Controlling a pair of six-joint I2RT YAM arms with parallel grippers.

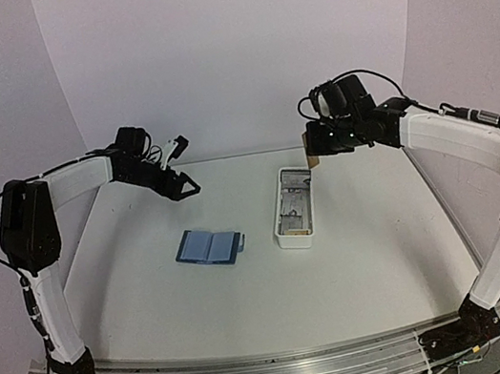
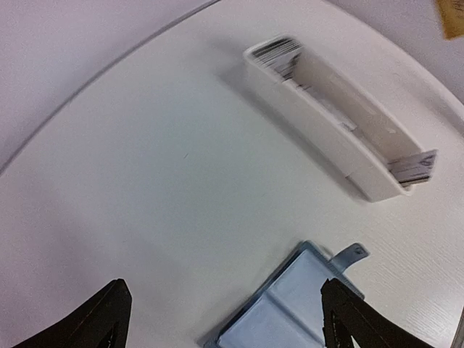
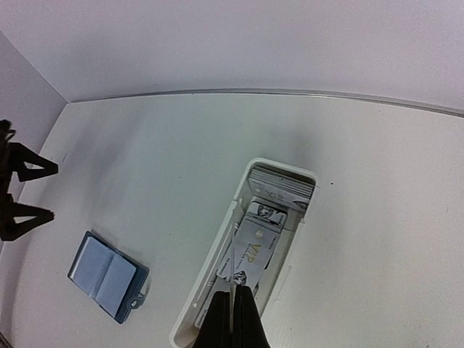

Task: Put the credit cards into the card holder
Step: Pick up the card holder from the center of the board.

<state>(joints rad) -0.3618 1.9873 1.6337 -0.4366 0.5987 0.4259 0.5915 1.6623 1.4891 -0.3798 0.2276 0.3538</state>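
Observation:
The blue card holder (image 1: pixel 209 246) lies open and flat on the white table, its snap tab to the right; it also shows in the wrist views (image 2: pixel 290 312) (image 3: pixel 107 275). Several pale credit cards (image 3: pixel 264 243) lie in a long white tray (image 1: pixel 282 225). My right gripper (image 1: pixel 313 149) hangs high over the tray's far end, shut on a thin tan card (image 1: pixel 312 160) that the right wrist view shows edge-on between the fingers (image 3: pixel 233 290). My left gripper (image 1: pixel 184 183) is raised at the back left, beyond the card holder, open and empty (image 2: pixel 223 304).
The white tray (image 2: pixel 326 145) stands right of the card holder, with card stacks at both ends (image 2: pixel 279 51) (image 2: pixel 413 168). White walls close the back and sides. The table's back edge runs straight behind the tray (image 3: pixel 254 93).

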